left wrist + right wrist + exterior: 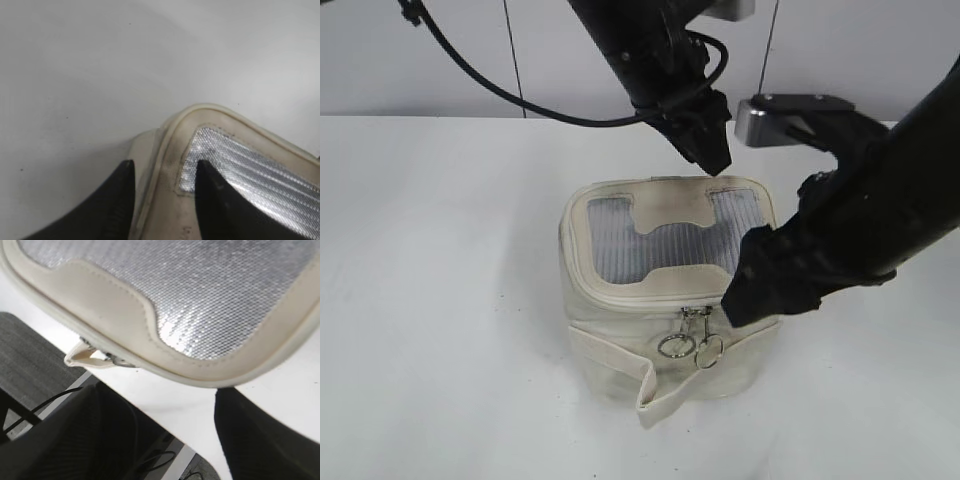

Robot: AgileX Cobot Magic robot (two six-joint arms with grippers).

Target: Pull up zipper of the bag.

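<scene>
The cream-white bag [620, 345] stands in the middle of the table, its lid with the grey mesh window [620, 245] facing up. The zipper [650, 300] runs round the lid rim. Its two silver sliders meet at the front, and their ring pulls [690, 348] hang down. My left gripper [712, 152] is at the lid's back right corner. In the left wrist view its fingers [165, 165] are part open astride the rim [170, 145]. My right gripper [755, 285] is open and empty beside the lid's front right corner. In the right wrist view its jaws [155, 395] are just off the lid rim [200, 375].
The loose cream strap [655, 385] hangs folded at the bag's front and also shows in the right wrist view [82, 356]. The white table [440, 300] lies all around. The table's near edge and dark floor with cables [30, 370] show in the right wrist view.
</scene>
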